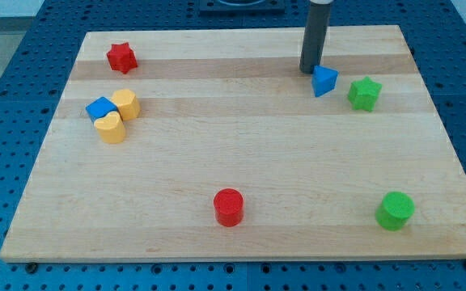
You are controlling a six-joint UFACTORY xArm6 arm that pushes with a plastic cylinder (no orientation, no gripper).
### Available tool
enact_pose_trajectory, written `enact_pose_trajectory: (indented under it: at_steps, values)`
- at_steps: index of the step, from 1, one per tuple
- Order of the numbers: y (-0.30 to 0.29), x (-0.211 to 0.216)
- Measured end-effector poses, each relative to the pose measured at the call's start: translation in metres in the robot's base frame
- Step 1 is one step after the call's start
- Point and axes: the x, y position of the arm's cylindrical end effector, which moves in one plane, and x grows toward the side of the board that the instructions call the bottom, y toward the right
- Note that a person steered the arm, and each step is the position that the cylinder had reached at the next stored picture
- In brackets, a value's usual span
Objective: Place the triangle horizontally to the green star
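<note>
Listing items on wooden desk (241,162), one view only.

- My tip (309,70): lower end of dark rod, upper right area, touching or just beside the upper-left edge of blue triangle; contact can't be confirmed. No jaws on this rig, so no jaw state to give.
- Blue triangle (324,81): upper right, just left of green star, approx. same row, small gap betw. them.
- Green star (364,94): upper right, near desk's right side.
- Red star (121,57): upper left corner area, alone.
- Blue cube (99,108): left side, touching the yellow pair.
- Yellow block, upper (126,103): rounded, just right of blue cube.
- Yellow block, lower (111,128): rounded, below cube, touching upper one.
- Red cylinder (228,207): bottom centre, upright.
- Green cylinder (396,210): bottom right, upright, well apart from star.
</note>
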Motion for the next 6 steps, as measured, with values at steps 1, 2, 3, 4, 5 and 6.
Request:
enact_pose_trajectory:
  at_steps: [1, 2, 3, 4, 5, 6]
  values:
    - [0.0, 0.005]
    - [0.008, -0.012]
    - [0.042, -0.018]
    - [0.049, -0.01]
    - [0.049, 0.013]
    - [0.042, 0.041]
